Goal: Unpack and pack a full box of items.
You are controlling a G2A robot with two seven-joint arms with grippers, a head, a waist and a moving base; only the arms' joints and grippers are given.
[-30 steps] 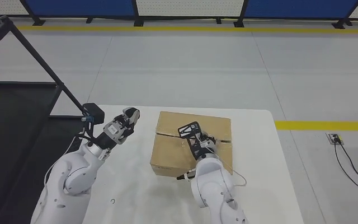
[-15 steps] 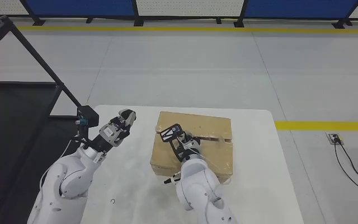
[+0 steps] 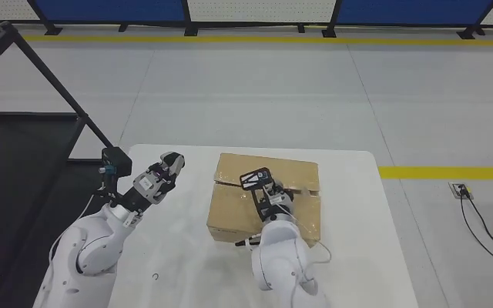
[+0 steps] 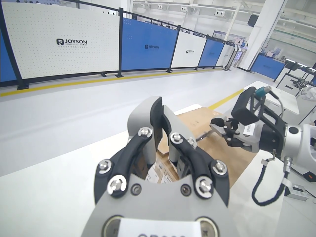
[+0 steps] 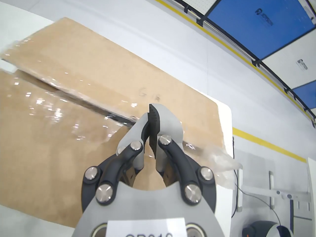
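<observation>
A taped cardboard box (image 3: 231, 208) lies on the white table (image 3: 185, 254). My right gripper (image 3: 268, 189) is over the box top, shut, with its tips (image 5: 150, 114) at the taped centre seam (image 5: 74, 94). Clear tape (image 5: 219, 159) hangs crumpled off the box's end beyond the tips. I cannot tell whether any tape is pinched. My left gripper (image 3: 176, 160) hovers shut above the table, to the left of the box and apart from it. In the left wrist view its own fingers (image 4: 161, 117) hold nothing, and past them are the box (image 4: 222, 154) and the right gripper (image 4: 213, 125).
A black metal frame (image 3: 54, 85) and a dark panel stand to the left of the table. A small ring-like bit (image 3: 155, 276) lies near the table's front edge. A cable (image 4: 266, 186) loops under the right wrist. Bare floor lies beyond the table.
The right wrist swung left over the box, then came back toward the middle of the seam. The left gripper drew a little to the left, away from the box.
</observation>
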